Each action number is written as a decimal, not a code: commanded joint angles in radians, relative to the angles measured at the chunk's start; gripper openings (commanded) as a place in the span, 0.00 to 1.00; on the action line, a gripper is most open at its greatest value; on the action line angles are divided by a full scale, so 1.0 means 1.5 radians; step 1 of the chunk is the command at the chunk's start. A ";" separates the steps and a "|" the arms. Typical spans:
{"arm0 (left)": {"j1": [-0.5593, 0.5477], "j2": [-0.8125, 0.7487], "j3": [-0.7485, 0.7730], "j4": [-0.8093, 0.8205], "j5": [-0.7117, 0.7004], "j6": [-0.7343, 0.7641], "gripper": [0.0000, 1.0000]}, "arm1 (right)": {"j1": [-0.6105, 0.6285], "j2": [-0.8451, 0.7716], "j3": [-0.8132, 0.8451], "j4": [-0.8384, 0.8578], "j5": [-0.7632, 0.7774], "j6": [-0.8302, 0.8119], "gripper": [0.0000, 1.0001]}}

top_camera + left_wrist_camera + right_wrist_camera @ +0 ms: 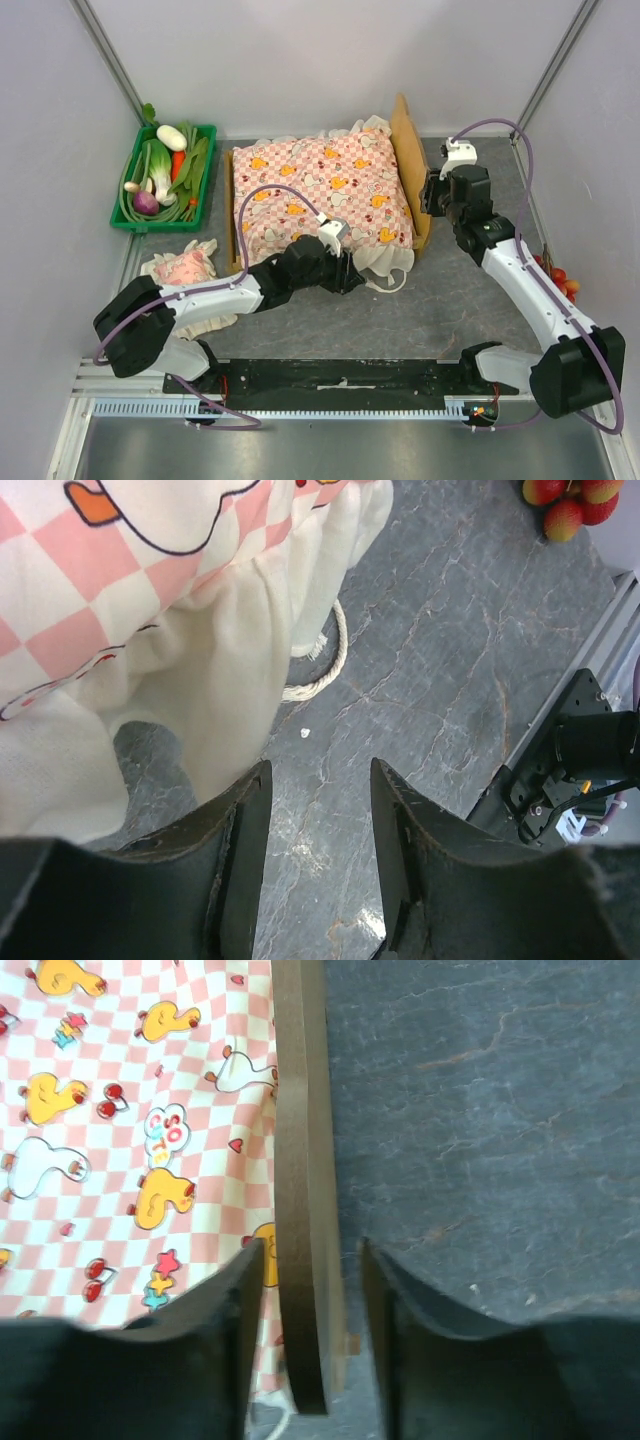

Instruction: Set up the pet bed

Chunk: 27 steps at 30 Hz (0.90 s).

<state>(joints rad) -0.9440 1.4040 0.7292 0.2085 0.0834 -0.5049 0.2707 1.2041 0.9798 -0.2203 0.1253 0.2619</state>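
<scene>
Tabletop [450,300]; pet bed [408,150] largely under mattress [320,190]

The setup sat on a dark grey marbled tabletop [470,300], boxed in by plain pale walls [300,60] at the back and on both sides. Slim metal posts [108,60] ran up the back corners. A ribbed aluminium rail [130,385] edged the near side, with a dull steel sheet [350,450] just past it. The lighting was soft and pretty even all over.
</scene>
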 commanded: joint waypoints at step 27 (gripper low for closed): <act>-0.022 -0.101 -0.064 0.012 -0.002 -0.061 0.52 | 0.192 -0.187 -0.245 -0.090 -0.099 0.132 0.41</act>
<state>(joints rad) -0.9730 1.2743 0.6044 0.2287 0.1196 -0.5797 0.4763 0.8478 0.6479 -0.4995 -0.1364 0.4274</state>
